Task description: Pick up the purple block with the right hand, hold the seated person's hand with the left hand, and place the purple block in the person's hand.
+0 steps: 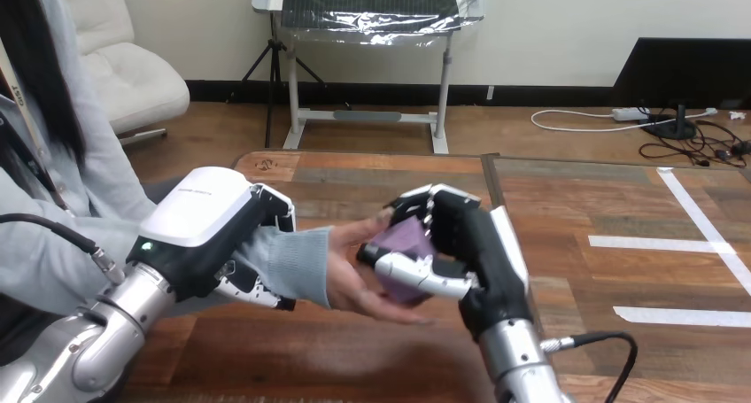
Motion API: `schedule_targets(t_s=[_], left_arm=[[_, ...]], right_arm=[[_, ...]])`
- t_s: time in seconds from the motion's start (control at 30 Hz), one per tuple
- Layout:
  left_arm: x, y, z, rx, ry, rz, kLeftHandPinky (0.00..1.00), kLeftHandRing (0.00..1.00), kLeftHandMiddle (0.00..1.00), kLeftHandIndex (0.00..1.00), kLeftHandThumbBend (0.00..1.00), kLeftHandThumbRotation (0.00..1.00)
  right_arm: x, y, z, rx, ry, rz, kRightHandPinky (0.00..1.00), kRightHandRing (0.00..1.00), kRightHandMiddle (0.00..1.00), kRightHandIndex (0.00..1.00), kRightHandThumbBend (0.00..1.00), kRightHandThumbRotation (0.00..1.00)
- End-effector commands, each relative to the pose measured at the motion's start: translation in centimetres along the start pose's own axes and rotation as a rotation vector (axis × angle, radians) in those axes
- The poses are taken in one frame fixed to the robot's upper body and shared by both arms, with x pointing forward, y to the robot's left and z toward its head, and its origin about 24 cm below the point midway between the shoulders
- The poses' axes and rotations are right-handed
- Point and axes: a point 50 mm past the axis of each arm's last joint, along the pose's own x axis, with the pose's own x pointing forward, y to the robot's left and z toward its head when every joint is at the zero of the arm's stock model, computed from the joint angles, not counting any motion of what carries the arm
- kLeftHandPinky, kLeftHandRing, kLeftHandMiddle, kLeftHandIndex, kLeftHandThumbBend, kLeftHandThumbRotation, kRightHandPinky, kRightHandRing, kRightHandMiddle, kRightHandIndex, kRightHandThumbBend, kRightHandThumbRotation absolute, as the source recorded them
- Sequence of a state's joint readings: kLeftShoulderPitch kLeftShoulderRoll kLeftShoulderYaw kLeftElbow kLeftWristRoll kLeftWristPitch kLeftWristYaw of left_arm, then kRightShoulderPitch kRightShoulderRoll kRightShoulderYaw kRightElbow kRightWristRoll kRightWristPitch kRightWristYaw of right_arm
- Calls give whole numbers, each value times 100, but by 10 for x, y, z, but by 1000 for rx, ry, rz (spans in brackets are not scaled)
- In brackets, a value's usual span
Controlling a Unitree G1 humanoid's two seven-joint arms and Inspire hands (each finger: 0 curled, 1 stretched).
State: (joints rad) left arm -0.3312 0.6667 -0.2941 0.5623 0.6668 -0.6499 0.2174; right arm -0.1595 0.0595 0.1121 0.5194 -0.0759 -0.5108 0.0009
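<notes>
We hold the purple block [406, 238] at the person's hand [352, 275].
Head view: our left hand [208, 221] clasps the person's wrist [292, 263]; our right hand [478, 244] pinches the block over the palm, above the table [620, 341]. We judge only release remains.

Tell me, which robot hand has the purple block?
The right robot hand, fingers and thumb curled round the purple block at the person's hand. The left robot hand grips the person's wrist.

My view came from the head camera, which faced forward and down across the table [611, 279]. It sat close: the left arm [97, 341] and right arm [518, 359] came in at the bottom edge, the person's hand [354, 275] mid-frame.
</notes>
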Motion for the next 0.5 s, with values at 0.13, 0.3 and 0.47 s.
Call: schedule_targets(t_s=[0.13, 0.3, 0.47], left_arm=[[22, 38, 19, -10, -111, 201, 20, 25, 31, 32, 88, 0], [23, 39, 21, -15, -112, 207, 20, 25, 31, 32, 89, 0], [23, 38, 20, -16, -109, 211, 20, 25, 30, 32, 89, 0]], right_arm=[[5, 23, 14, 34, -76, 41, 31, 36, 44, 47, 81, 0], [2, 27, 14, 37, -77, 52, 31, 36, 44, 47, 81, 0], [0, 30, 13, 43, -69, 65, 30, 36, 44, 47, 81, 0]])
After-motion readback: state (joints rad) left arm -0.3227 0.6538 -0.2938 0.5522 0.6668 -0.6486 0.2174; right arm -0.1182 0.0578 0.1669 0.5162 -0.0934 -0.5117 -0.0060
